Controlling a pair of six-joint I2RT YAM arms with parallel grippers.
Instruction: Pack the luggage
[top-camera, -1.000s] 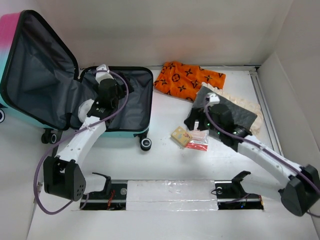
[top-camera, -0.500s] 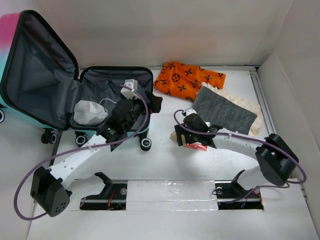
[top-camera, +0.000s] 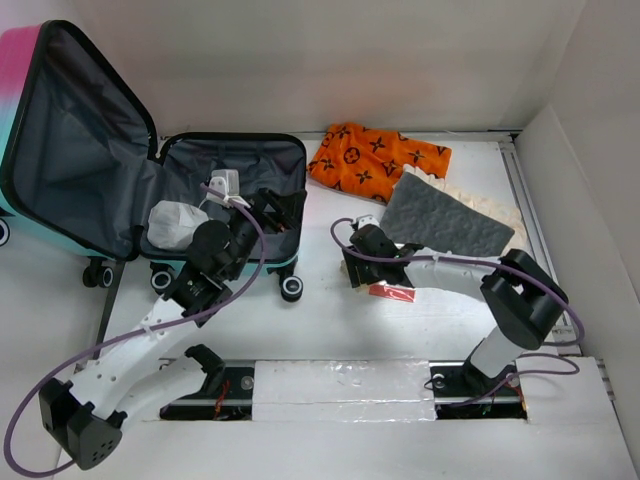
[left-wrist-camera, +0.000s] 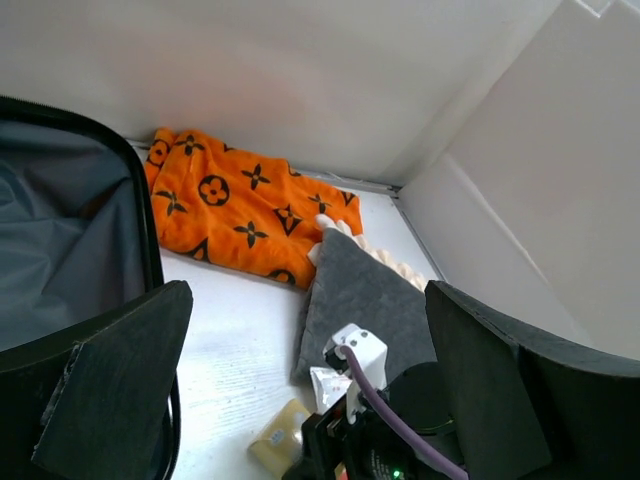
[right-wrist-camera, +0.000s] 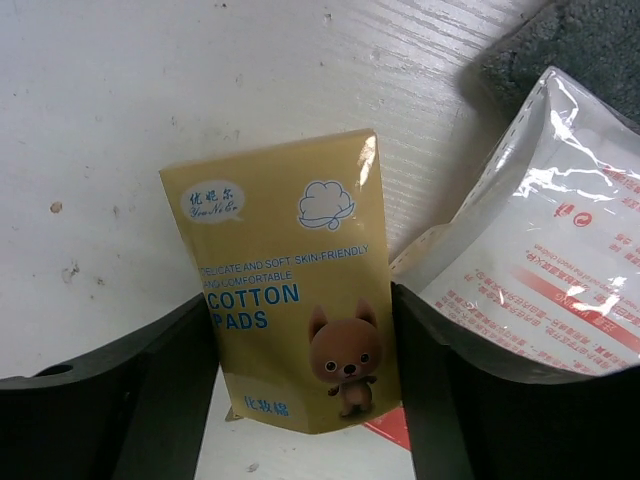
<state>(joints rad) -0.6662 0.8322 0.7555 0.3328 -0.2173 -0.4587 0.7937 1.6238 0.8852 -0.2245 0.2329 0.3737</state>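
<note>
**Mia:** What is on the far left?

**Ben:** The luggage (top-camera: 85, 150). It is on the left side of the table and it is open. The lid stands up. It is pink and teal outside and dark grey inside. The bottom half lies flat on its back.

**Mia:** Is there something in it?

**Ben:** Yes, a white bundle (top-camera: 170, 222) lies in the bottom half, near the lid.

**Mia:** Where is the left gripper (left-wrist-camera: 305, 330)?

**Ben:** It is over the right side of the bottom half. Its two fingers are wide apart and hold nothing.

**Mia:** And the right gripper (right-wrist-camera: 300, 295)?

**Ben:** It is down on the table, just right of the luggage. One finger sits on each side of a yellow pack (right-wrist-camera: 290, 330) and both touch it, so it grips the pack.

**Mia:** What does the pack say?

**Ben:** "COTTON PADS" in big blue letters. Above that, "SKIN-FRIENDLY". It has a little brown animal on it and a white puff.

**Mia:** What is next to it?

**Ben:** A clear packet (right-wrist-camera: 560, 270) touches the pack on the right. Its red writing is too small to read.

**Mia:** And further right?

**Ben:** An orange cloth (top-camera: 380, 155) with black shapes lies at the back. A grey cloth (top-camera: 445, 220) lies to its right, on top of a cream frilly thing (top-camera: 512, 217).
</note>
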